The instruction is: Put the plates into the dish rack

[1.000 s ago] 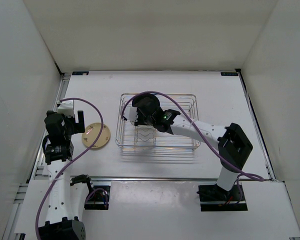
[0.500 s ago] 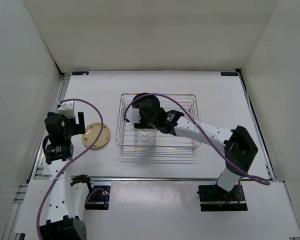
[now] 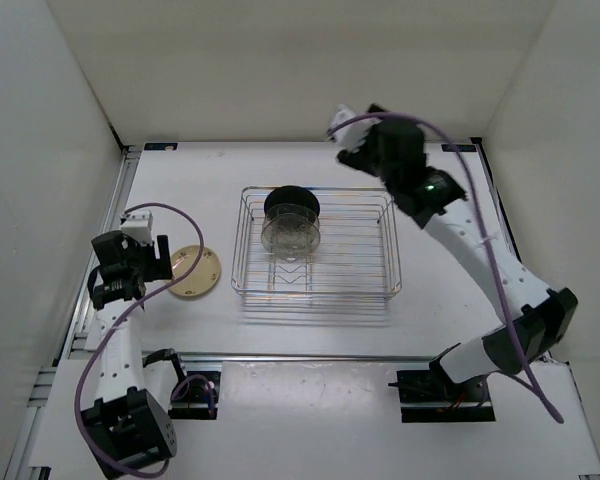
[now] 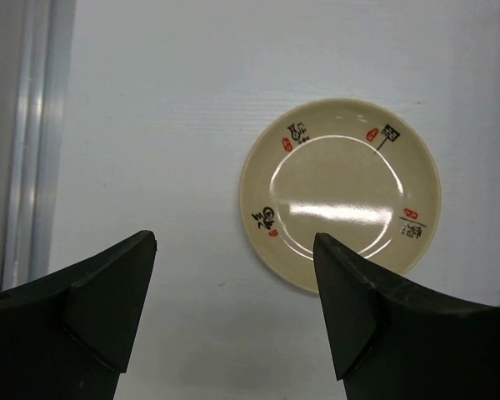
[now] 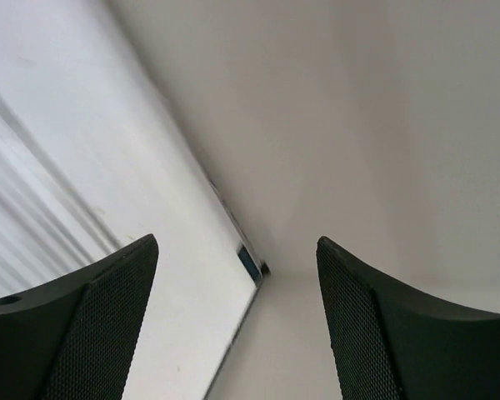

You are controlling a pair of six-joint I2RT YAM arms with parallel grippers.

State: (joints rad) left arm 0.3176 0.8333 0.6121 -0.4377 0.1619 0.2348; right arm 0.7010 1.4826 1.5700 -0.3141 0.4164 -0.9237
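**Top external view.** The work surface is a white table (image 3: 450, 230) enclosed by plain white walls, with a metal rail along its left edge. The dish rack (image 3: 393, 262), a rectangular silver wire basket, stands at the table's centre. The black plate (image 3: 292, 200) stands on edge at the far end of the rack's divider row. The clear plates (image 3: 291, 234) lean just in front of it (their number cannot be told from this view). The cream plate (image 3: 192, 272) lies flat on the table, just left of the rack and apart from it. The left gripper (image 3: 160, 258) is beside this plate. The right gripper (image 3: 346, 140) is held high over the far edge of the table, well clear of the rack.

**Left wrist view.** The left gripper (image 4: 233, 308) has its jaws spread wide with nothing between them. The cream plate (image 4: 342, 196) sits beyond the fingertips, offset towards the right finger. It is glossy, and red and black characters ring its rim; they are too small to read.

**Right wrist view.** The right gripper (image 5: 233, 325) has its jaws wide and empty. It faces the white wall and the table corner. Blurred wire lines show at the left.
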